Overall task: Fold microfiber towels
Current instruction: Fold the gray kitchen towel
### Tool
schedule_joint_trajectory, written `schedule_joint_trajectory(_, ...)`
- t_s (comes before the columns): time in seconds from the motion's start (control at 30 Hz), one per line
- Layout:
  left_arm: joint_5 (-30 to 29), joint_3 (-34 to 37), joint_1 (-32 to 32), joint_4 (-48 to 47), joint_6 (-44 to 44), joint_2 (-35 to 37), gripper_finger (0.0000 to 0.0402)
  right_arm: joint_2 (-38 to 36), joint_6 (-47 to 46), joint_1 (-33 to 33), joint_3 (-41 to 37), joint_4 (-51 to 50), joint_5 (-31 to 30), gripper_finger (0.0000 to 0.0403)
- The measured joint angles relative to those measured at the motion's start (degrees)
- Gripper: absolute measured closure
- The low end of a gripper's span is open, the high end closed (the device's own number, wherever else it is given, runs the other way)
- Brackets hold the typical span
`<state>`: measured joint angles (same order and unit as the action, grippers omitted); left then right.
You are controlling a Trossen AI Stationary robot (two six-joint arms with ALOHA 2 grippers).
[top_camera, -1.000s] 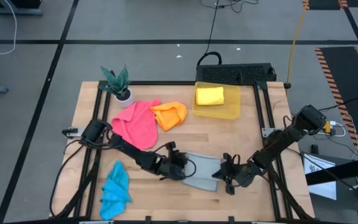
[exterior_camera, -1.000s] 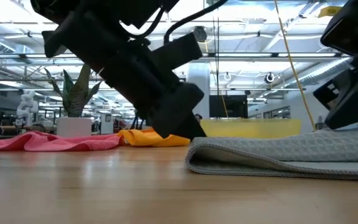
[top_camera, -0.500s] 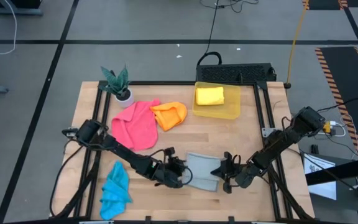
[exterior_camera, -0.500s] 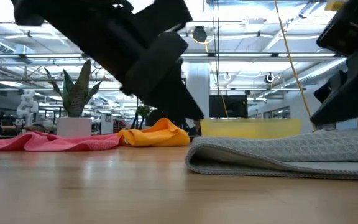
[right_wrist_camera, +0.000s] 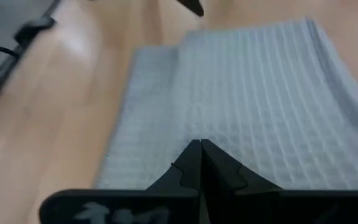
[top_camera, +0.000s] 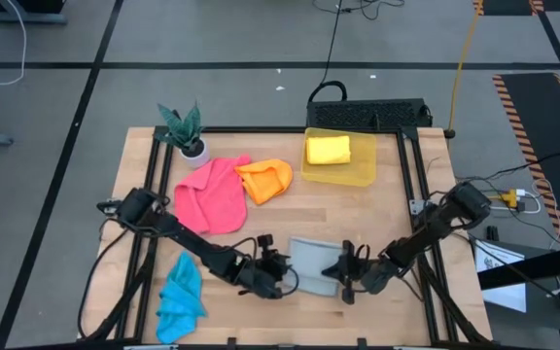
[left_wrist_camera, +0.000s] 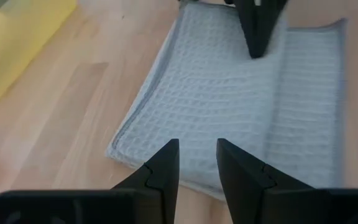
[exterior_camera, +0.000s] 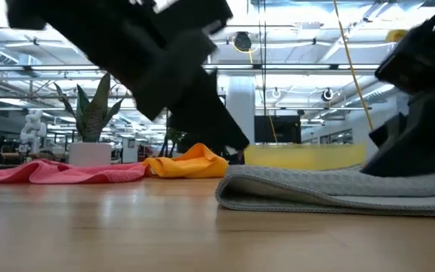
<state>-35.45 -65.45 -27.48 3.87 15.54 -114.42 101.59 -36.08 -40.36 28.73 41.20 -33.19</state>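
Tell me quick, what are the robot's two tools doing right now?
Left tool: open, holding nothing, at the grey towel's edge.
Right tool: closed, empty, tips over the grey towel.

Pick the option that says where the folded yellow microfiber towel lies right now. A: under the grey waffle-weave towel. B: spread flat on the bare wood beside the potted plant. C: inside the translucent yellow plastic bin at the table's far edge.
C: in the high view the folded yellow microfiber towel sits inside the translucent yellow plastic bin, well apart from the grey waffle-weave towel near the table's front.
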Motion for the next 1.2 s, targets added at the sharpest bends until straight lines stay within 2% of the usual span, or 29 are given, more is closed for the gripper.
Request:
schedule_joint_trajectory(0.2, -0.14, 0.00, -2.55, -2.23, 2.16, 0.21, 0.0291, -5.97, 13.00, -1.69, 1.38, 0.61, 0.67, 0.0403)
schedule_joint_trajectory(0.33, -0.74, 0.62, -3.59, -5.46, 6.46, 0.15, 0.0291, -5.36, 20.11, -0.52, 4.77, 1.27, 8.23, 0.0402)
schedule_joint_trajectory(0.4, -0.86, 1.06, -4.00, -5.25, 7.56, 0.12, 0.0291, -3.59, 22.64, 0.69, 7.05, 0.54, 9.30, 0.0395)
schedule_joint_trajectory(0.57, -0.72, 2.85, -4.16, -3.54, 8.98, 0.12, 0.0291, 1.79, 28.92, 4.61, 11.98, -3.00, 9.03, 0.0344)
schedule_joint_trajectory(0.7, -0.62, 3.39, -4.14, -3.19, 9.31, 0.12, 0.0291, 4.86, 32.46, 7.41, 14.79, -7.80, 6.10, 0.0294)
schedule_joint_trajectory(0.83, -0.60, 3.43, -4.14, -2.91, 9.60, 0.12, 0.0291, 6.09, 33.58, 9.15, 17.26, -13.58, 6.18, 0.0273)
schedule_joint_trajectory(1.0, -0.55, 3.43, -4.14, -2.33, 9.69, 0.12, 0.0291, 7.50, 33.77, 9.99, 17.90, -15.16, 6.19, 0.0293)
schedule_joint_trajectory(1.2, -0.55, 3.43, -4.16, -1.79, 9.73, 0.12, 0.0291, 7.36, 33.44, 9.96, 17.87, -16.01, 2.70, 0.0367)
